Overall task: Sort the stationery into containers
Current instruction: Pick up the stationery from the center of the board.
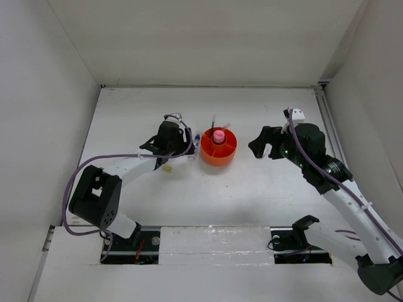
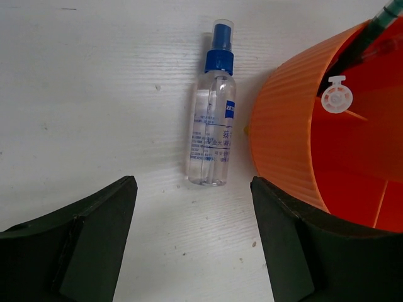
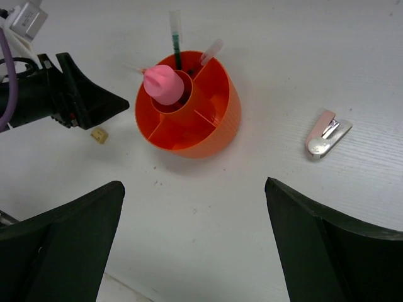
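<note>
Clear blue-capped spray bottle lies flat mid-worktop, just beside the orange organiser, on its left-edge side. Left claw is partly open and raised near the bottle, so it looks lined up for a grab. Right claw hangs spread and empty toward the right edge.

Left claw and right claw face inward toward each other — left jaws partly open, right jaws spread wide.

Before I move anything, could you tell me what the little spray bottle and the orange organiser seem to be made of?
The spray bottle looks like clear, glossy plastic: the table shows through it. The orange organiser seems opaque moulded plastic, with a ribbed, faintly shiny outer wall.
</note>
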